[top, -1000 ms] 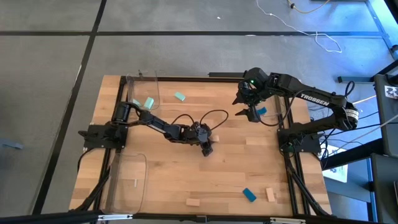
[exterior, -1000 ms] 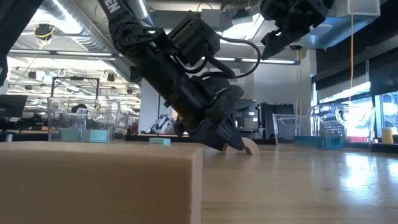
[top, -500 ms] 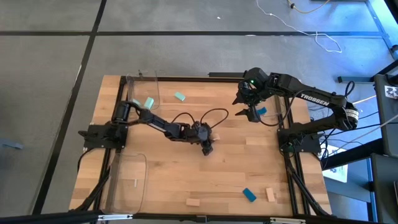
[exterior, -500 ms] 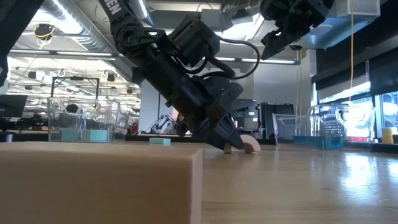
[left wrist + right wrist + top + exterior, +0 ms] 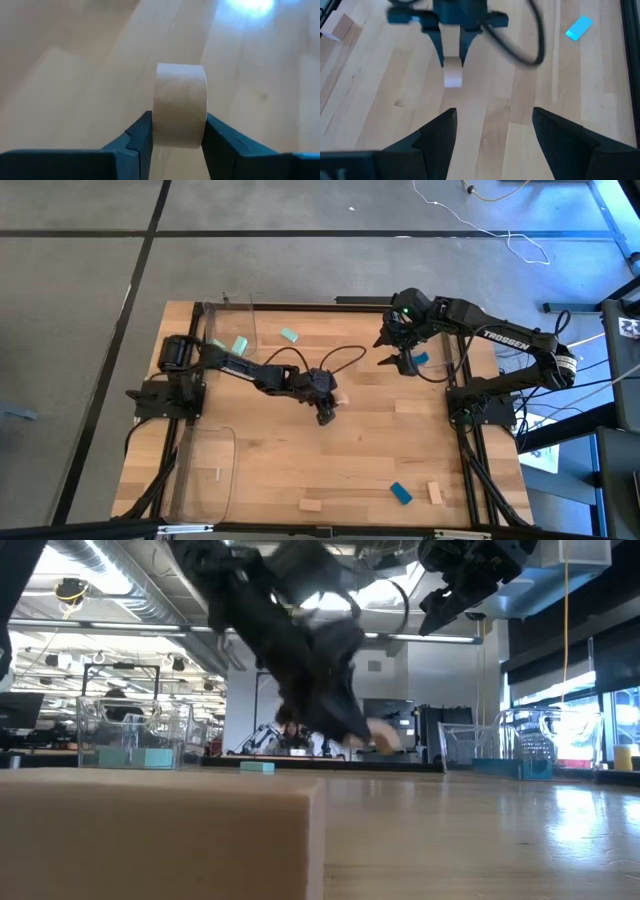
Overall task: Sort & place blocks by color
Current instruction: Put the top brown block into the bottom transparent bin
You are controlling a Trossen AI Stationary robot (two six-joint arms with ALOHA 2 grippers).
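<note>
My left gripper (image 5: 331, 402) is over the middle of the table, shut on a pale wood block with a rounded end (image 5: 179, 102). The low view shows this block (image 5: 381, 736) off the tabletop. My right gripper (image 5: 396, 361) hangs open high above the far right part of the table, next to a blue block (image 5: 420, 360) lying flat. Teal blocks lie in the far left tray (image 5: 240, 345) and beside it (image 5: 289, 335). A blue block (image 5: 400, 493) and two wood blocks (image 5: 310, 505) (image 5: 434, 493) lie flat near the near edge. My left gripper pinches the wood block by its two flat sides (image 5: 161, 131) between both fingers. The block's rounded end (image 5: 180, 70) sticks out past the fingertips. The fingers slant downward from the table's left. The block is lifted clear of the table.
Clear plastic trays stand at the far left (image 5: 228, 320) and near left (image 5: 205, 470) of the table; the near one holds a thin wood stick (image 5: 217, 473). A large wood block (image 5: 160, 830) fills the low view's foreground. Cables loop over the table's middle.
My left gripper has risen from the tabletop and drawn slightly toward the table's left edge. It has closed on the wood block, which rested on the table a second ago and now hangs clear of it. My right arm has kept still.
</note>
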